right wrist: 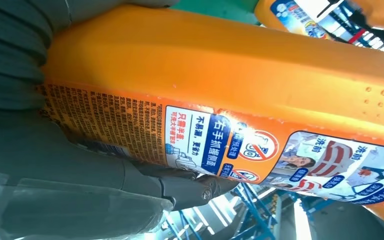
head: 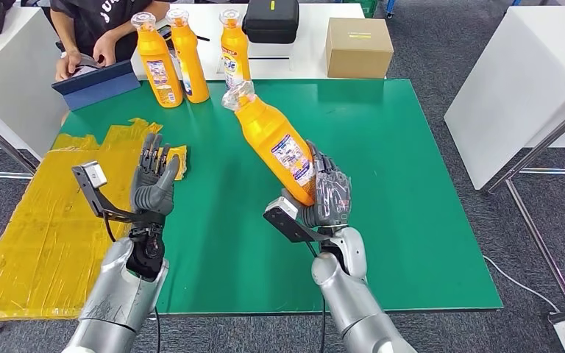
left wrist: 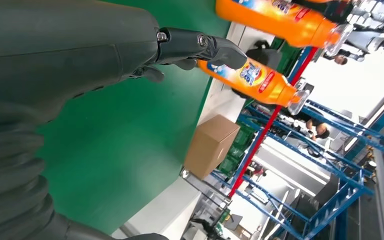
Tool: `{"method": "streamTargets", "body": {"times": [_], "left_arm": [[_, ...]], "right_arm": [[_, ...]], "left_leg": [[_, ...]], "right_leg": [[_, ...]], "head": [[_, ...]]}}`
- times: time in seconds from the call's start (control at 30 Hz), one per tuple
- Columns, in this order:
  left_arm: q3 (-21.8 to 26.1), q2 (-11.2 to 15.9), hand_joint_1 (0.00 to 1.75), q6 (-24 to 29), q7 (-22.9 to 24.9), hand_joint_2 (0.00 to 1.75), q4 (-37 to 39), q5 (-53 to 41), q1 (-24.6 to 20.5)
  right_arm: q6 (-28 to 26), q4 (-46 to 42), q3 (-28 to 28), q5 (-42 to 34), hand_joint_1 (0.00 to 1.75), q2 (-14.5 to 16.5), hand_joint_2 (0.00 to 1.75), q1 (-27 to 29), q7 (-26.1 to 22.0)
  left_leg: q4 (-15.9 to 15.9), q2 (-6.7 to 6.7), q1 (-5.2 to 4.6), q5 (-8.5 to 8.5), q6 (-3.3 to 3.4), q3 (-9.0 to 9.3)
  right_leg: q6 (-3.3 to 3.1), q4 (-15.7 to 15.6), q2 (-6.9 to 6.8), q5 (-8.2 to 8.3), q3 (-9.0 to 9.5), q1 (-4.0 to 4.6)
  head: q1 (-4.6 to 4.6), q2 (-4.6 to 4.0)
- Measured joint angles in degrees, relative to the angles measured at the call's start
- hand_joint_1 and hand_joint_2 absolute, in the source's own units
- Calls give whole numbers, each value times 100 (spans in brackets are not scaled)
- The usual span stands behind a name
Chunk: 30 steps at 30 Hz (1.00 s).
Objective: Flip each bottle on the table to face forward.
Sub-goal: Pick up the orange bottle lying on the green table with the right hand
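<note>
My right hand (head: 329,197) is clamped around the lower body of one bottle (head: 274,140), which is lifted clear of the green tabletop (head: 412,220) and tilted, cap pointing away and to my left. The right wrist view shows fine-print text and a pictogram label (right wrist: 215,142) under my fingers (right wrist: 130,175), so I judge the back panel is toward me and the flip is still in progress. My left hand (head: 153,180) hovers above the tabletop's left part, fingers apart, holding nothing.

Procedure for this step, as I judge it:
1. Keep the grip low on the body; the bottle is long and the weight sits above my fingers, so slip is the main risk.
2. Rotate the bottle about its long axis until the front label faces forward.
3. Bring it upright before lowering, and set the base flat on bare green surface, well apart from the standing row.
4. Release only once the base is fully seated.

Count:
- Bottles: four. One in my right hand; three standing (head: 159,62) in a row at the tabletop's far edge.
- Cardboard box (head: 359,46): one, on the white table beyond.
- Black case (head: 271,20): one, beside the box.
- Person (head: 96,29): one, at the far left.
</note>
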Motion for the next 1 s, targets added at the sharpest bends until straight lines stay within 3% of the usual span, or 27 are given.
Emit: {"method": "streamTargets", "body": {"times": [0.4, 0.73, 1.0], "left_arm": [[-241, -20, 0, -29, -34, 175, 119, 100, -93], [-463, -39, 0, -31, -52, 175, 240, 362, -264], [-500, -74, 0, -45, -40, 175, 366, 459, -392]], "right_arm": [[0, 99, 226, 166, 175, 71, 175, -60, 143], [0, 1114, 1465, 464, 175, 105, 175, -727, 1638], [0, 1555, 2184, 576, 175, 104, 175, -1064, 2174]], "left_leg": [[0, 0, 1, 0, 0, -4], [0, 0, 1, 2, 1, -13], [0, 0, 0, 2, 1, -13]], "right_leg": [[0, 1, 0, 0, -3, 0], [0, 2, 0, 0, -9, 1], [0, 2, 0, 0, -10, 1]], "head": [[0, 0], [-1, 0], [0, 0]]}}
